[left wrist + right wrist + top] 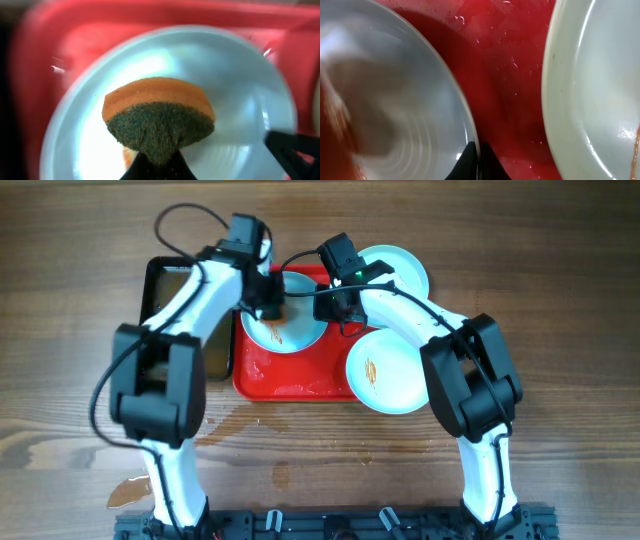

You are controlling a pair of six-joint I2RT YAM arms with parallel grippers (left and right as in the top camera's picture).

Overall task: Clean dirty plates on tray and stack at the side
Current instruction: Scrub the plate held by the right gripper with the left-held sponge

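Got the left gripper (pixel 156 167) squeezed tight on an orange sponge (pixel 157 117), green scrubby side toward the camera, right over the middle of the first plate (pixel 235 75). Can't tell from the wrist view whether touching or just above. Also got the right gripper (pixel 477 160) pinched together on that same plate's rim, at about 3 o'clock.

Looking down from overhead: first plate at roughly 10 o'clock on the red tray (pixel 290 380). Second plate (pixel 410 270) at 1 o'clock, hanging past the tray's far right corner. Third plate (pixel 388 372) at 4 o'clock, sticking out over the right edge, brown-orange smear in its middle. Bit of the same smear peeking out from under the sponge too. Wet sheen all over the bare tray floor.

Black pan (pixel 218 350) just off the tray at 9 o'clock, mostly hidden under the left arm. Brownish puddle (pixel 128 492) on the wooden table (pixel 560 240), down at 7 o'clock.
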